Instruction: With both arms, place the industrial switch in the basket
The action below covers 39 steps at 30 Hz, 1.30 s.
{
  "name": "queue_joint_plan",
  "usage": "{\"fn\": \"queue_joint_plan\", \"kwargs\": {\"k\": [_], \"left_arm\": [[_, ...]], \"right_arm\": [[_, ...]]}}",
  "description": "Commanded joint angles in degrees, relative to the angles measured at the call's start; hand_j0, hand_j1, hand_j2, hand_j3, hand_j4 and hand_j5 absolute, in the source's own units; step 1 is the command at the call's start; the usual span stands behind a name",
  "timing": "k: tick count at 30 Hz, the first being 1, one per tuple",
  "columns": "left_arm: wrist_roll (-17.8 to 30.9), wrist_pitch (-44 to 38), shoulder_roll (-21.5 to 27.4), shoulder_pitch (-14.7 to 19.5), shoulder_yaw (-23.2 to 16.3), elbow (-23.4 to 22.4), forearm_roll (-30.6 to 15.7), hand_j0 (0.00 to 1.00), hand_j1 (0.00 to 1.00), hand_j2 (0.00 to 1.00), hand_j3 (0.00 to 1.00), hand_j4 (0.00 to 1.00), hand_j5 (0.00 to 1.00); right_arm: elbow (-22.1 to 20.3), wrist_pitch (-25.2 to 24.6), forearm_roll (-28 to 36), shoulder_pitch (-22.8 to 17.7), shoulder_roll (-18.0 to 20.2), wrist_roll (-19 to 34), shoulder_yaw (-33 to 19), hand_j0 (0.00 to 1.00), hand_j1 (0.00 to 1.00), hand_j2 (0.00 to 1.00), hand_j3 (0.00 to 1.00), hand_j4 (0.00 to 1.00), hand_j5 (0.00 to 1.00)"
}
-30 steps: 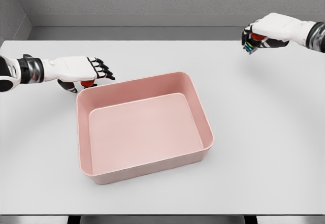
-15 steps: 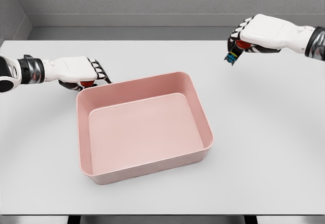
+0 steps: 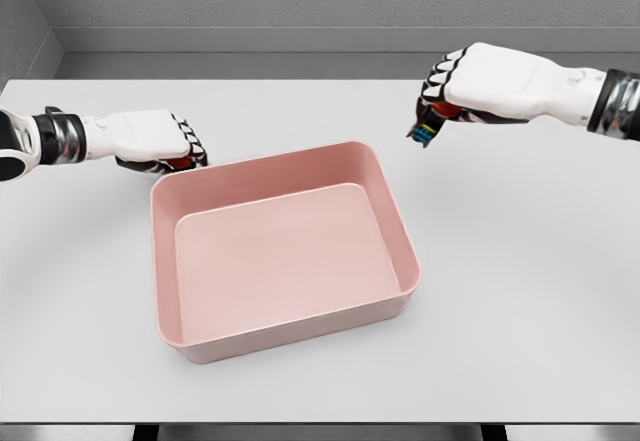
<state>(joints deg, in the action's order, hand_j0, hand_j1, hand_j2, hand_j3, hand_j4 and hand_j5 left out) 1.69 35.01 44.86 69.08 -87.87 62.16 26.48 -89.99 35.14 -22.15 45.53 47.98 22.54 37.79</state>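
Observation:
A pink rectangular basket (image 3: 405,251) sits open and empty in the middle of the white table. My left hand (image 3: 165,143) lies just beyond the basket's far left corner, its fingers curled around a red-topped industrial switch (image 3: 178,163) that rests on the table. My right hand (image 3: 455,86) hovers above the table past the basket's far right corner, shut on a second red-topped switch (image 3: 430,126) whose dark body with coloured terminals hangs below the fingers.
The white table (image 3: 520,261) runs to a grey wall at the back and to its front edge at the bottom of the view. Bare tabletop lies to the right of the basket and in front of it.
My left hand's fingers have closed from spread to curled around the switch by the basket corner. My right hand has carried its switch left and slightly down, toward the basket.

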Motion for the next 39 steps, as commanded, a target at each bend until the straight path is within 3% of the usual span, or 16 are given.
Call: {"fn": "queue_joint_plan", "kwargs": {"k": [1, 9, 13, 25, 30, 33, 39], "left_arm": [[-0.02, -0.01, 0.23, 0.00, 0.15, -0.20, -0.29, 0.57, 0.57, 0.57, 0.57, 0.57, 0.57], [-0.02, -0.01, 0.32, 0.70, 0.06, -0.46, -0.29, 0.54, 0.54, 0.54, 0.54, 0.54, 0.54], [-0.02, -0.01, 0.49, 0.88, 0.06, -0.55, -0.29, 0.46, 0.46, 0.46, 0.46, 0.46, 0.46], [-0.29, -0.01, 0.58, 3.95, 0.15, -0.28, -0.38, 0.46, 0.46, 0.46, 0.46, 0.46, 0.46], [-1.34, -0.01, 1.28, 5.62, 0.33, 0.42, -0.38, 0.46, 0.46, 0.46, 0.46, 0.46, 0.46], [-1.43, -0.01, 3.13, 6.68, 0.50, 3.58, -0.99, 0.46, 0.46, 0.46, 0.46, 0.46, 0.46], [-1.43, -0.01, 5.15, 6.77, 0.85, 7.98, -1.34, 0.46, 0.46, 0.46, 0.46, 0.46, 0.46]], "right_arm": [[-2.29, -0.14, 1.76, -0.18, 0.62, -0.21, 0.09, 0.48, 0.48, 0.48, 0.48, 0.48, 0.48], [-4.23, -0.14, 3.08, 3.69, -2.02, -2.50, 4.40, 0.49, 0.49, 0.49, 0.49, 0.49, 0.49], [-4.32, -0.14, 4.57, 6.06, -4.48, -2.59, 8.80, 0.49, 0.49, 0.49, 0.49, 0.49, 0.49], [-5.46, -0.14, 4.66, 7.03, -4.39, -4.00, 17.50, 0.49, 0.49, 0.49, 0.49, 0.49, 0.49], [-4.93, -0.14, 4.66, 7.29, -5.62, -3.91, 18.29, 0.49, 0.49, 0.49, 0.49, 0.49, 0.49], [-4.40, -0.14, 4.66, 7.56, -6.41, -3.91, 19.08, 0.50, 0.50, 0.50, 0.50, 0.50, 0.50], [-3.17, -0.14, 4.66, 7.91, -7.64, -4.00, 19.08, 0.60, 0.60, 0.60, 0.60, 0.60, 0.60]]}}
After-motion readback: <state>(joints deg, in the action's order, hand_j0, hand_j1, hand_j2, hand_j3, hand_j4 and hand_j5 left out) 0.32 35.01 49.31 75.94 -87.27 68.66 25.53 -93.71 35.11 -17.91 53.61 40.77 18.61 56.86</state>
